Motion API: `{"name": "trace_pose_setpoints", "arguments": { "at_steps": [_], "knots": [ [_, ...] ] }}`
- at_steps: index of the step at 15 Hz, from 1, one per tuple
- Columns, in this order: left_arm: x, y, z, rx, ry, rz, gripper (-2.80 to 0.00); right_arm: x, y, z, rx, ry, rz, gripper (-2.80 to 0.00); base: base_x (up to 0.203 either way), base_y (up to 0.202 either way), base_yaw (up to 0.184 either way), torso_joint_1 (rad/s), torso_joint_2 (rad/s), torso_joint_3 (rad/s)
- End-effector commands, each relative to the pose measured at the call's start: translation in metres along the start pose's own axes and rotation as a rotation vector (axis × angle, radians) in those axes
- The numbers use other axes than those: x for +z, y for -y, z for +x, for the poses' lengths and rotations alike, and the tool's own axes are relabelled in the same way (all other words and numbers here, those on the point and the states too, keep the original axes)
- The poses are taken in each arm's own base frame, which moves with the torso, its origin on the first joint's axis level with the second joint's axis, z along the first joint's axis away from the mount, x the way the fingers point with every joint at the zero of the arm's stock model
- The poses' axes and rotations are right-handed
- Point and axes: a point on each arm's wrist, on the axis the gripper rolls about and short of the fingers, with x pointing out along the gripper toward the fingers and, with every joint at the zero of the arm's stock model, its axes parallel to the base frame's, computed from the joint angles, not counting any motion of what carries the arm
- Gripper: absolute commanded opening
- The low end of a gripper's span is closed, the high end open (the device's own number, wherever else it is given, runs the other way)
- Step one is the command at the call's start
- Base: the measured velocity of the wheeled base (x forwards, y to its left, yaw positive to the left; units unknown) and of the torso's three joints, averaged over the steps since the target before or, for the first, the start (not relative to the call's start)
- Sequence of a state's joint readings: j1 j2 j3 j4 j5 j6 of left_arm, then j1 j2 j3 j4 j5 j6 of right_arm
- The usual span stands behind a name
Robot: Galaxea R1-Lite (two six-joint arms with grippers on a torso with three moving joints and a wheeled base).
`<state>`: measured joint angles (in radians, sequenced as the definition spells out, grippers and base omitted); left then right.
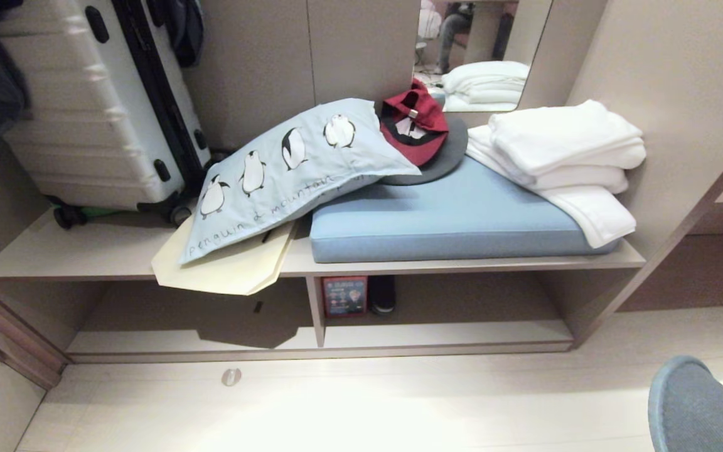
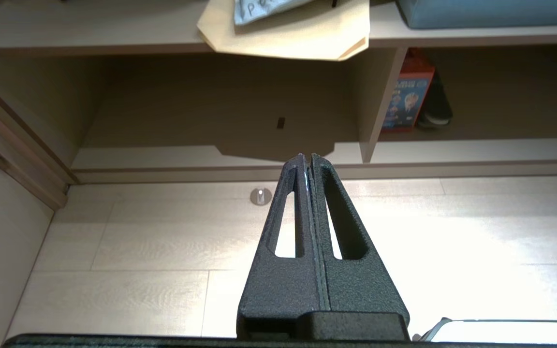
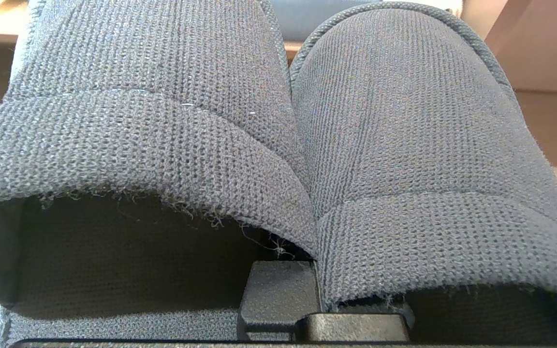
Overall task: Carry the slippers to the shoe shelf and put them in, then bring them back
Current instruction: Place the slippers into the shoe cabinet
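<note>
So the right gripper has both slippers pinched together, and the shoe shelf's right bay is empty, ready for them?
Not quite. The right gripper does hold both slippers pinched together, but the shoe shelf is not empty on the right of its divider: the head view shows a red-and-blue box and a dark shoe standing at the back, right beside the divider. The rest of that bay is free.

The slippers are being cut off by the head view's lower right corner, with only their toes showing, and in the right wrist view they are hiding the right gripper's fingertips. A dark shoe is standing half hidden behind a small printed box whose print is too small to read, inside the shoe shelf.
</note>
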<state>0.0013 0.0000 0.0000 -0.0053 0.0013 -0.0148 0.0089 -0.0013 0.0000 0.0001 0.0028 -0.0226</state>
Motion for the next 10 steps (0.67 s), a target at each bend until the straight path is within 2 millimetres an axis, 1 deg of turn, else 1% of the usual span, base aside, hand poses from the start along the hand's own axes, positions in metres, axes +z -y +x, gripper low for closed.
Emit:
{"name": "trace_pose_setpoints", "arguments": {
  "at_steps": [1, 10],
  "knots": [
    [0.0001, 0.0000, 0.0001, 0.001, -0.001, -0.001, -2.80, -0.0004, 0.0000, 0.0002, 0.001, -0.003, 0.000, -2.80, 0.000, 0.000, 0.000, 0.007, 0.00, -0.203],
    [0.0001, 0.0000, 0.0001, 0.001, -0.001, -0.001, -2.80, -0.0004, 0.0000, 0.0002, 0.001, -0.003, 0.000, -2.80, 0.000, 0.000, 0.000, 0.003, 0.00, -0.196]
  ]
}}
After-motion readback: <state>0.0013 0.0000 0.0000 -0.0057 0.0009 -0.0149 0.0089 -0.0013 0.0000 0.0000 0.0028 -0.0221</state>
